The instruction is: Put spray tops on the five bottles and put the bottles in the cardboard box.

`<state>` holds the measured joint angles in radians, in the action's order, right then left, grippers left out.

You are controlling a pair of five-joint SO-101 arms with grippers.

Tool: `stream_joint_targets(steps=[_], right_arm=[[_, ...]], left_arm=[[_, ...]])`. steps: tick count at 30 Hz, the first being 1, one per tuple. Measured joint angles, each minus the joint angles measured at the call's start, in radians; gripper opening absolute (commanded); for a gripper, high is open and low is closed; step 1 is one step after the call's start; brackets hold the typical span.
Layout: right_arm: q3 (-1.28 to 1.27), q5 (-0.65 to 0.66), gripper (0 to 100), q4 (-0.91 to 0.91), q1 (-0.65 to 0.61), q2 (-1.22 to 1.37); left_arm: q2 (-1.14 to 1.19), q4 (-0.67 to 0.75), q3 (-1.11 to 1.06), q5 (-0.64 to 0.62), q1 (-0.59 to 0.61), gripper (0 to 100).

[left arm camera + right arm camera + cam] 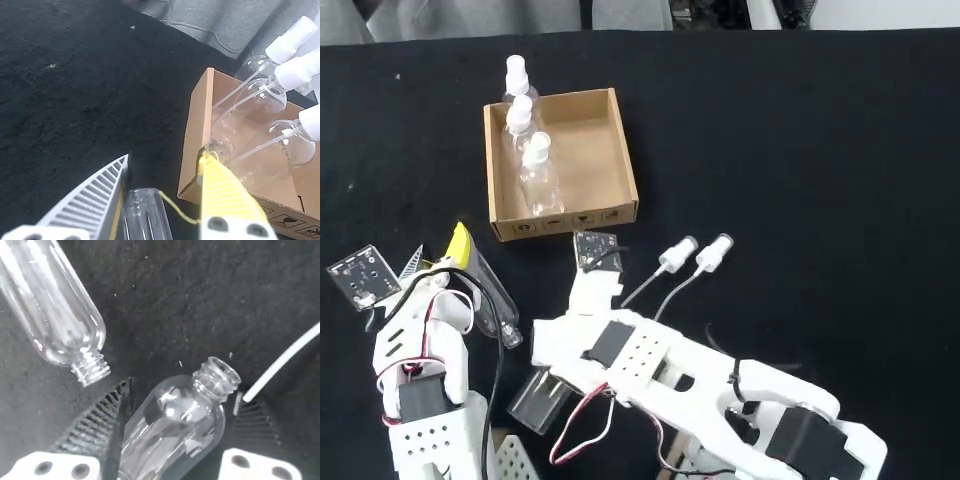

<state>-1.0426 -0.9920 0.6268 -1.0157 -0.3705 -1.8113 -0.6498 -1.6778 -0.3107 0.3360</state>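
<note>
Closing on an uncapped bottle (175,430) at the right tool (181,390), open neck jutting just past the tips. Part open at the left tool (164,159), grasping nothing: the other uncapped bottle (145,215) between its grey finger (95,200) and yellow finger (225,200), close against the former, clear of the latter. Could easily bump that loose bottle with the right tool, its neck lying just beside the tips, and send it rolling over the worktop (800,150). Could also snag the dip tube (280,360) just off the opposite tip and drag one of the two loose spray tops (678,255) askew. Beyond the left tool's tips, the cardboard box (592,160) with three capped bottles (540,180); rearmost one possibly over the far wall, hard to judge. Buried under the arm in the high view: the right tool's tips and most of its bottle. Cut off in the left wrist view: the loose bottle's neck and upper body.
</note>
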Motion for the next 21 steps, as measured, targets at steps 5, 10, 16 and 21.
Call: stream_joint_targets(steps=[5, 10, 16, 21], right_arm=[[0.0, 0.0, 12.4, 0.003, 0.0, 0.0], [0.0, 0.0, 11.3, 0.003, 0.006, 0.0], [0.0, 0.032, 11.3, 0.015, 0.069, 0.0], [0.0, 0.107, 11.3, 0.081, 0.141, -0.1]], left_arm=[[0.0, 0.0, 0.0, 0.0, 0.0, 21], [0.0, 0.0, 0.0, 0.0, 0.0, 21], [0.0, 0.0, 0.0, 0.0, 0.0, 21], [0.0, 0.0, 0.0, 0.0, 0.0, 21]])
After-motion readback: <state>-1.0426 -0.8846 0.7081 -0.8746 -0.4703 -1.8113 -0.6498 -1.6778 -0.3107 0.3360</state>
